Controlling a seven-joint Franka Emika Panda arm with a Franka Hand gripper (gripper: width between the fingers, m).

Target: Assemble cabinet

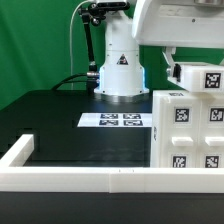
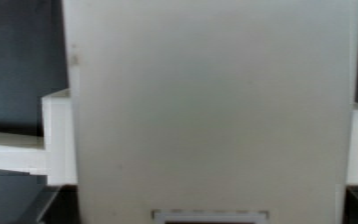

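white cabinet [image 1: 188,135] at the exterior view's right, gripper [image 1: 170,62] above it, apart or together unclear

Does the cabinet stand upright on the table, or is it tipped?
Upright: in the exterior view the cabinet shows vertical edges and level tags. The white rail hides its base.

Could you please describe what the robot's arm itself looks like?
The arm is smooth, rounded white casing. Its base is a white, cone-like pedestal with a small dark triangular mark, topped by black fittings. A thin white cable hangs down beside it. The fingers cannot be made out.
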